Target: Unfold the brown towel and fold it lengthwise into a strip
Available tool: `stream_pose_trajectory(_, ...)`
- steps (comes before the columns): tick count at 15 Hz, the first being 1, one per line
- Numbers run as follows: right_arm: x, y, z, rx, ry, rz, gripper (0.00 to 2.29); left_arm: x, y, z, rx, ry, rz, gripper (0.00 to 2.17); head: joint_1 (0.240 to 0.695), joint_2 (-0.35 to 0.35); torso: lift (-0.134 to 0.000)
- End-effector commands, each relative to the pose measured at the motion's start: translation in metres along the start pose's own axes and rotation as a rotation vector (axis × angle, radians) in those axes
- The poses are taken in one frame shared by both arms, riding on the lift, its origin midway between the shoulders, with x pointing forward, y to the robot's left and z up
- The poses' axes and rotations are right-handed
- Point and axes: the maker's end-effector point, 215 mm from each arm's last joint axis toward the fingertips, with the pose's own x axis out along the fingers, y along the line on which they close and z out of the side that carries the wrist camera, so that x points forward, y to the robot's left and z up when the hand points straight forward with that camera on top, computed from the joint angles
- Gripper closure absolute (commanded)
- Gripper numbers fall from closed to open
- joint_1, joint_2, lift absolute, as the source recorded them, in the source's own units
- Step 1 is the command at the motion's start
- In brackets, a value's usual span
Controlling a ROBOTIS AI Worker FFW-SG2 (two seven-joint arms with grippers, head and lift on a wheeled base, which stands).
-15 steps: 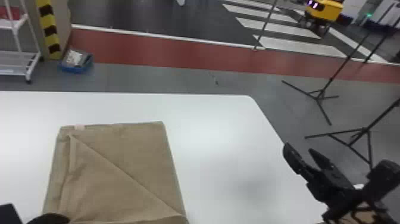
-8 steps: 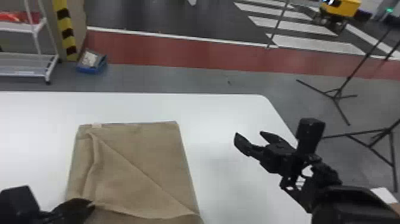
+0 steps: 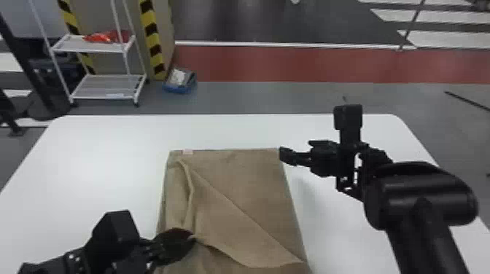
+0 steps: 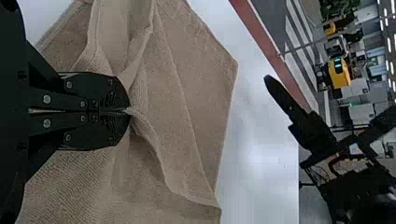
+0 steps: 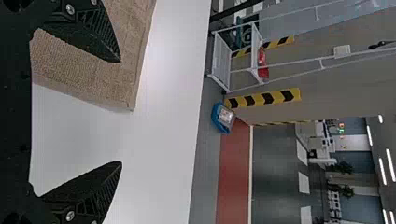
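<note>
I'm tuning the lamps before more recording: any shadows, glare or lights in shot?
Head view: a soft, faint shadow on the table beside the towel, near the right gripper; left wrist view: a bright sheen on the table beyond the towel; right wrist view: bright ceiling lights.

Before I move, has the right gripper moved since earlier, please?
Yes: in the head view, the right gripper moved left over the table, closer to the towel.

The black gripper point(image 4: 126, 110) pinches a bunched bit of the brown towel point(image 4: 187, 88) between its two closed fingers.
</note>
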Motion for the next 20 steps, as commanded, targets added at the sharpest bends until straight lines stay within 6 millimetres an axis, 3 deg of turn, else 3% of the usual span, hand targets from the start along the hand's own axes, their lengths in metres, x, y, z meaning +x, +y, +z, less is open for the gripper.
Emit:
stream_pose_trajectory(1,0.03,0.014,-0.001,0.001,0.049,0.027,0.11,0.001,0.0,0.007,-0.001,-0.023,-0.008,1.72,0.695,-0.025,-0.126)
stream_pose_trajectory(5,0.056,0.03,-0.023,-0.022,0.139,0.051,0.15,0.005,-0.002,0.015,0.012,-0.045,-0.037,1.71,0.695,0.007,-0.126)
stream_pose_trajectory(11,0.053,0.008,-0.057,-0.077,0.309,-0.015,0.48,0.011,-0.006,0.017,0.033,-0.048,-0.072,1.71,0.695,0.006,-0.126)
stream_pose_trajectory(14,0.053,0.006,-0.056,-0.074,0.308,-0.018,1.33,0.011,-0.004,0.018,0.04,-0.05,-0.074,1.71,0.695,-0.014,-0.126)
stream_pose_trajectory(16,0.05,0.002,-0.059,-0.072,0.322,-0.031,1.66,0.01,-0.003,0.018,0.041,-0.05,-0.071,1.71,0.695,-0.017,-0.126)
stream_pose_trajectory(18,0.042,-0.008,-0.049,-0.047,0.293,-0.057,1.74,0.011,0.007,0.02,0.04,-0.056,-0.053,1.71,0.695,-0.021,-0.126)
stream_pose_trajectory(20,0.02,-0.032,-0.033,0.029,0.251,-0.099,1.74,0.005,0.024,0.021,0.031,-0.065,-0.018,1.71,0.695,-0.028,-0.126)
